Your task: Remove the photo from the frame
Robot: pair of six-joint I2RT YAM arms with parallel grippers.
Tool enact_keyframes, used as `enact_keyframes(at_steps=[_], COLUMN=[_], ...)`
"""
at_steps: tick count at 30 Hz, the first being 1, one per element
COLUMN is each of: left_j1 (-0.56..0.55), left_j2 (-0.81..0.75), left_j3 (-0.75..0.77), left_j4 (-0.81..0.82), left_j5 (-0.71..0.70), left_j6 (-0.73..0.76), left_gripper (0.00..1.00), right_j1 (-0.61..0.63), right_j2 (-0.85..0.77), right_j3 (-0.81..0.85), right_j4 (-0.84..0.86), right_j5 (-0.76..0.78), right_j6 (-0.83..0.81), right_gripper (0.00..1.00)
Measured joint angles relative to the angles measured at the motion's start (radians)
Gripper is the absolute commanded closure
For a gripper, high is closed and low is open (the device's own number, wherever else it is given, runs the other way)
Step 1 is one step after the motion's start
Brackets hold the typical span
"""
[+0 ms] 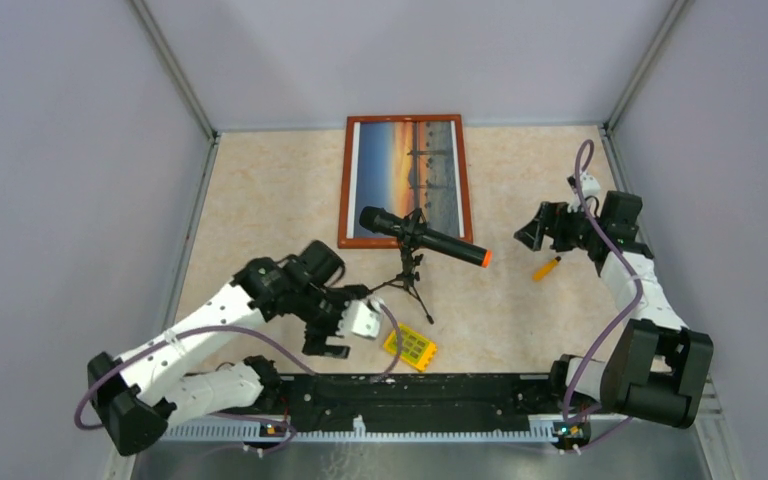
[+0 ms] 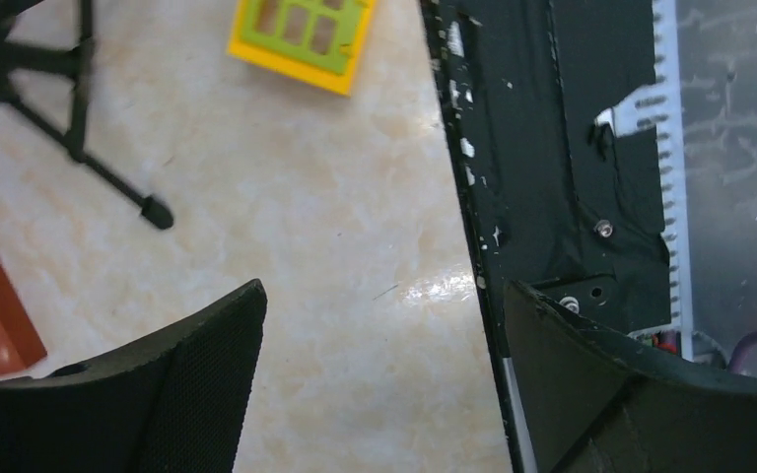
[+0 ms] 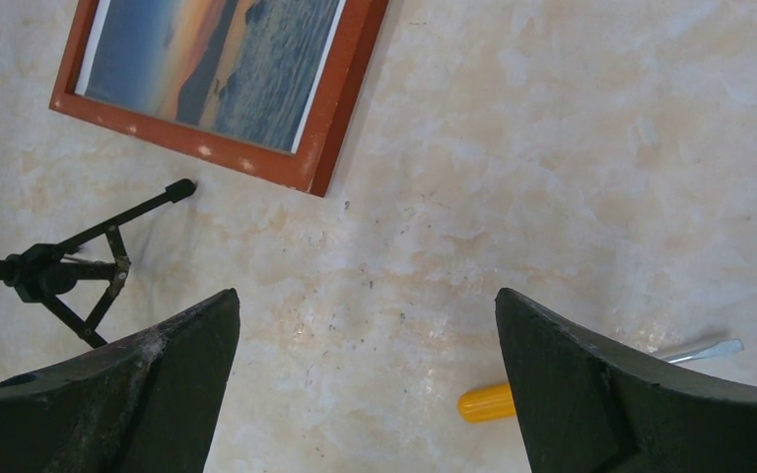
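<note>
- Photo (image 1: 406, 170) lies face up inside the frame (image 1: 405, 118), flat at the far middle of the table (image 1: 260, 200).
- Left gripper (image 2: 382, 315) is released with nothing between its jaws, near the front edge and well apart from the frame.
- Right gripper (image 3: 367, 315) is released and empty too, at the right of the frame, not touching it.
</note>
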Motion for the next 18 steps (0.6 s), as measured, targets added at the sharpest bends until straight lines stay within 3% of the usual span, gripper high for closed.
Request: enact_keyframes(at_steps=[4,6,11,18], left_j1=[-0.294,-0.373,-0.538,-0.636], left_j2=[0.061,0.109,0.261,0.482], left_j3=[-0.037,-0.030,0.087,0.329], left_j4=[0.071,0.104,0.158,0.280], left_j5=[-0.175,-0.242,-0.387,-0.520], left_j6=[-0.090,-0.123,-0.170,-0.180], left_gripper=[0.10,0.09,0.07,0.08], right_j1=[-0.006,-0.008,-0.008,-0.011], right_j2=[0.002,0.002,0.002,0.002], right_j3=[0.000,0.000,0.000,0.000], right_j4=[0.000,0.000,0.000,-0.001], right_j5=[0.013,0.017,0.019,0.014], right_j6=[0.000,0.000,0.000,-0.002], right_gripper=[0.01,0.01,0.01,0.01])
